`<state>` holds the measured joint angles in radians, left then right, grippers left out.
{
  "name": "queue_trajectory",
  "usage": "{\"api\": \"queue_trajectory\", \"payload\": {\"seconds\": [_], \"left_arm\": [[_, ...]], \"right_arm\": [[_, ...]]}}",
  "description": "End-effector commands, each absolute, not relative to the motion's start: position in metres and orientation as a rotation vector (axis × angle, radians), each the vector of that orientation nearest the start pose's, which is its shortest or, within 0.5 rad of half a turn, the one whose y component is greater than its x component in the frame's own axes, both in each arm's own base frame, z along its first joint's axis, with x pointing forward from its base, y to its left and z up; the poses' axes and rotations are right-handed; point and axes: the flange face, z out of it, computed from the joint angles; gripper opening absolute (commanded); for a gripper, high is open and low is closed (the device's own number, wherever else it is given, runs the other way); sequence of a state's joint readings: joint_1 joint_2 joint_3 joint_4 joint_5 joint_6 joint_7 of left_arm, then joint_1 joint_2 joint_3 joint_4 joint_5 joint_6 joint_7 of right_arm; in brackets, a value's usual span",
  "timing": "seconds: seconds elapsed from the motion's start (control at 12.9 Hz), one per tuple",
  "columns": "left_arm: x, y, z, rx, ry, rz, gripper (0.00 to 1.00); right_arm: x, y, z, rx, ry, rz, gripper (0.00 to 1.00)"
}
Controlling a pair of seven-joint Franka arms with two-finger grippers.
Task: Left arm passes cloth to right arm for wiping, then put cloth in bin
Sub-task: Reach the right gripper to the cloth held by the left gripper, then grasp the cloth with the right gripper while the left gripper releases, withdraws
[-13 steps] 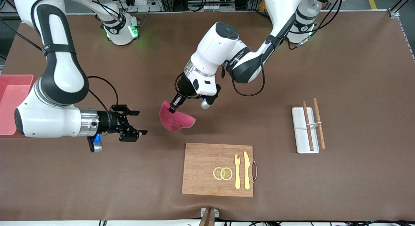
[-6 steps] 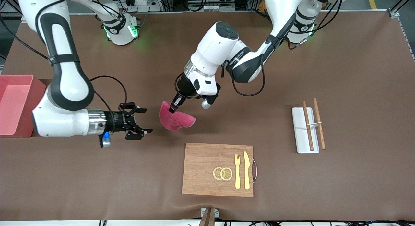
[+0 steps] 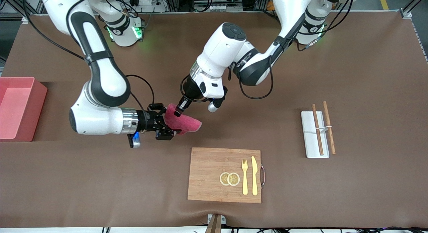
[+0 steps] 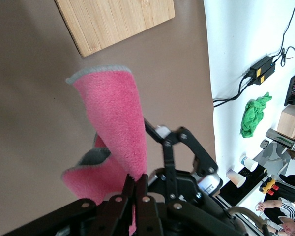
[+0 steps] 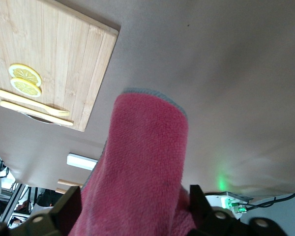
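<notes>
Holding the pink cloth (image 3: pixel 183 121) up in the air, the left claw (image 3: pixel 179 111) pinches its top corner with both fingers closed tight on it. The cloth hangs down from that claw over the brown tabletop (image 3: pixel 367 76). The right claw (image 3: pixel 166 124) is right at the cloth too, with its fingers spread wide, one on each side of the hanging fabric (image 5: pixel 137 167). They have not squeezed shut on it. A wooden board (image 3: pixel 224 175) lies on the tabletop near both claws, closer to the front camera than the spot under them. On the board sit two lemon slices (image 3: pixel 229 179), a fork (image 3: pixel 244 177) and a knife (image 3: pixel 254 175). The pink bin (image 3: pixel 20 107) stands well apart from the claws, at the right arm's end of the tabletop.
</notes>
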<state>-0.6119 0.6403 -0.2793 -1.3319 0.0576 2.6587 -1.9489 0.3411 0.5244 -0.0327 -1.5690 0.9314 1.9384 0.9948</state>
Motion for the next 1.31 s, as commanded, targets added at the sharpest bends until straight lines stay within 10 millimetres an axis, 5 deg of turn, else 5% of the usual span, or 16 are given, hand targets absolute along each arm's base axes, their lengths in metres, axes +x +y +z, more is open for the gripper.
{"api": "queue_trajectory", "payload": {"seconds": [0.0, 0.08, 0.15, 0.23, 0.54, 0.93, 1.01, 1.24], "left_arm": [[0.535, -0.567, 0.451, 2.022, 1.314, 0.009, 0.00], [0.537, -0.565, 0.451, 2.020, 1.317, 0.010, 0.02], [0.537, -0.565, 0.452, 2.018, 1.317, 0.009, 0.41], [0.538, -0.563, 0.453, 2.019, 1.319, 0.013, 0.99], [0.542, -0.551, 0.478, 2.027, 1.309, 0.052, 1.00], [0.596, -0.445, 0.524, 2.276, 1.243, 0.242, 1.00], [0.606, -0.419, 0.533, 2.330, 1.224, 0.272, 1.00], [0.627, -0.329, 0.558, 2.608, 1.057, 0.302, 1.00]], "right_arm": [[0.631, 0.277, 0.348, -2.223, 1.237, 0.730, 0.00], [0.632, 0.274, 0.348, -2.231, 1.231, 0.722, 0.00], [0.636, 0.268, 0.350, -2.226, 1.234, 0.711, 0.00], [0.638, 0.265, 0.352, -2.232, 1.225, 0.701, 0.00], [0.652, 0.247, 0.373, -2.333, 1.175, 0.570, 0.00], [0.647, 0.235, 0.355, -2.875, 0.892, 0.276, 0.00], [0.646, 0.224, 0.339, -2.917, 0.841, 0.296, 0.00], [0.665, 0.125, 0.274, -3.042, 0.817, 0.354, 0.00]]}}
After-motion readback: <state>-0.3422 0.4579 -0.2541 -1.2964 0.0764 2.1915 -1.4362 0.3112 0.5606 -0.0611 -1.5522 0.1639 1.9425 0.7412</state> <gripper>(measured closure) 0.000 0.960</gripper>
